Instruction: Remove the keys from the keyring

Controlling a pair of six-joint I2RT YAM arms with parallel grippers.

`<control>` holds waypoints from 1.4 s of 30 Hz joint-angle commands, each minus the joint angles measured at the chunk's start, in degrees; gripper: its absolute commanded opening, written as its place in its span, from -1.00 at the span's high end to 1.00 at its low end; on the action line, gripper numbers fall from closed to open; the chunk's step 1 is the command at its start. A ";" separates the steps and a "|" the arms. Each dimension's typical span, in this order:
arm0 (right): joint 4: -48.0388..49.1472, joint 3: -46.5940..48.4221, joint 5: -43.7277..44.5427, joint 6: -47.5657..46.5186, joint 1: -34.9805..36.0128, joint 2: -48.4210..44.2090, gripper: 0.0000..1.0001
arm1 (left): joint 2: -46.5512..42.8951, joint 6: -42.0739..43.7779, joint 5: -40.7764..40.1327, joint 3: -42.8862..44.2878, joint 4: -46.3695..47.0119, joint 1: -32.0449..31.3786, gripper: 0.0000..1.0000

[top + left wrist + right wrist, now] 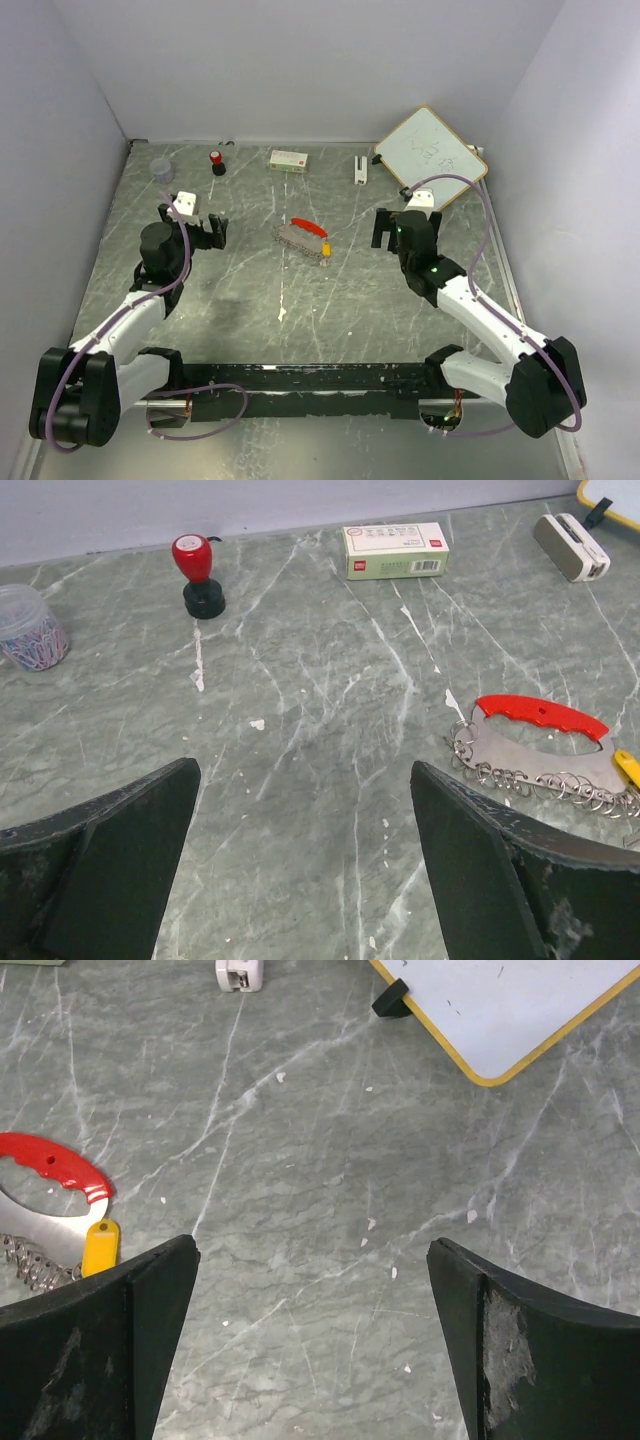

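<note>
the keyring (300,243) lies flat near the middle of the table (250,290), a stiff metal plate with a row of thin metal loops carrying one visible key. the long red handle (309,227) is on its far side and the small yellow key (327,249) at its right end. the bunch is judged light, floppy at the loops and slippery, so the stiff red handle is likely the best hold. it is flanked by the left gripper (207,232) and the right gripper (387,228), both apart from it, with jaws spread wide and nothing held.

Marbled grey table (350,300) bears key (309,228) (yellow), keyring (299,243); stamp (216,162), box (289,158), whiteboard (432,148).
</note>
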 commanded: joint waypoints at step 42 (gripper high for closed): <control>7.21 5.88 -12.71 -2.99 8.34 12.23 0.10 | 5.59 1.82 1.29 4.07 -2.45 -1.57 -0.96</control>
